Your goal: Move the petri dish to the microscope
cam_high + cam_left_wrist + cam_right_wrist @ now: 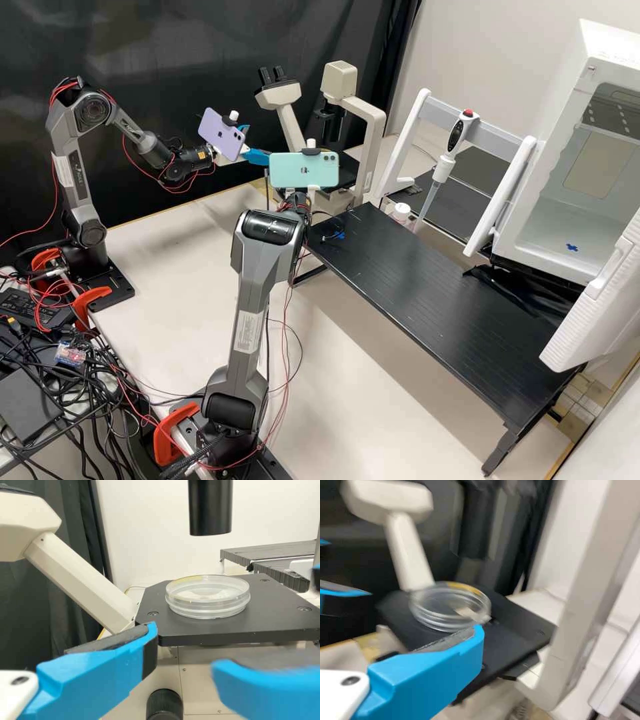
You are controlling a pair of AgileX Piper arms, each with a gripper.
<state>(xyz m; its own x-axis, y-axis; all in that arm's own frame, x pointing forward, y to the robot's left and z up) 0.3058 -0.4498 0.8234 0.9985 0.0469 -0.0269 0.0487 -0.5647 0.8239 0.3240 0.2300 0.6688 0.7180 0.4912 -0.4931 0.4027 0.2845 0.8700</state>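
My left gripper is just left of the microscope in the high view, and my right gripper is partly behind the green phone. The left wrist view has the clear petri dish lying flat on the black microscope stage, below the dark cylinder. My left gripper stands open at the stage's edge, apart from the dish. In the right wrist view, one finger of my open right gripper overlaps the lower rim of the petri dish; contact cannot be told.
The microscope's eyepiece tube slants up beside the stage, and its upright pillar stands on the other side. A black raised shelf crosses the bench, with a pipette on a stand and a white open cabinet behind it.
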